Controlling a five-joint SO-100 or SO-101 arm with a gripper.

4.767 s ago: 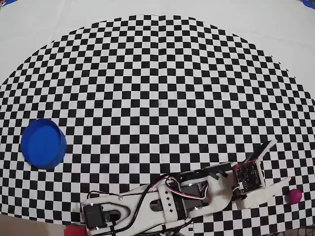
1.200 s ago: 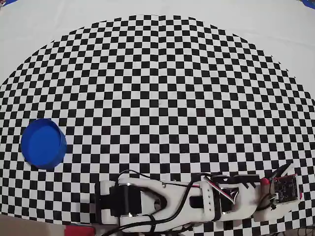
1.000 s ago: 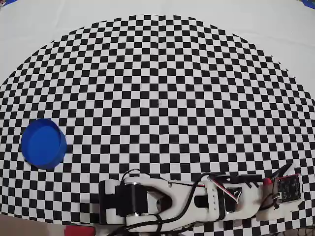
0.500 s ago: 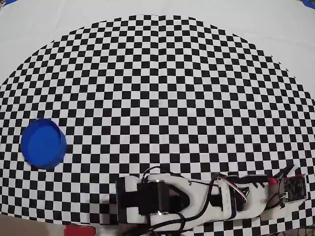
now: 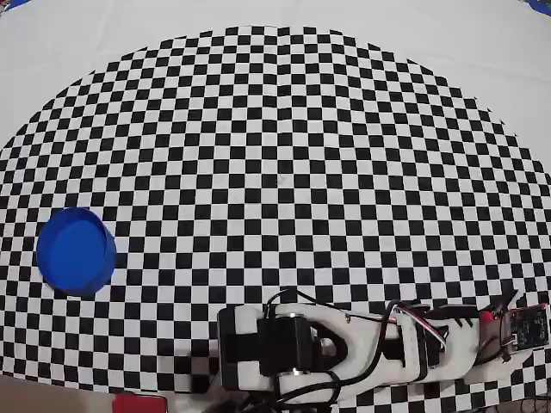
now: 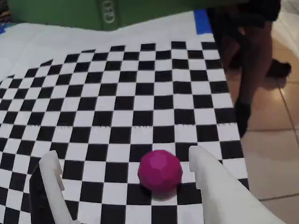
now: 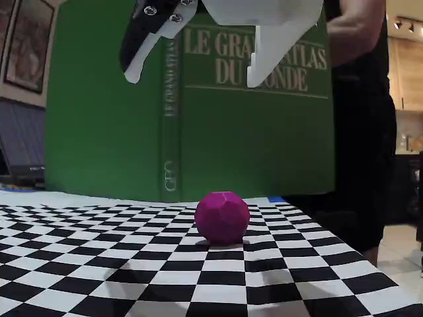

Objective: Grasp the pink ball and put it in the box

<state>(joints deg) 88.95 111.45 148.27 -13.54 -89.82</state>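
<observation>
End effector (image 7: 195, 69) spread wide, hanging above ball (image 7: 222, 217) on checkered bench (image 7: 99, 257) to straddle it for descent; box (image 5: 76, 250) well apart at overhead view's far left.

Tiled floor (image 6: 273, 135), perhaps framed pictures (image 7: 26, 39)

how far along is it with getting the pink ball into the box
Early stage. Done: the end effector is lined up above the pink ball, open, its fingers either side of the ball in the wrist view. In hand: nothing; the ball sits on the checkered mat, ungrasped. Left: lower, close on it, lift, and carry it to the blue box across the mat, which looks empty.
</observation>
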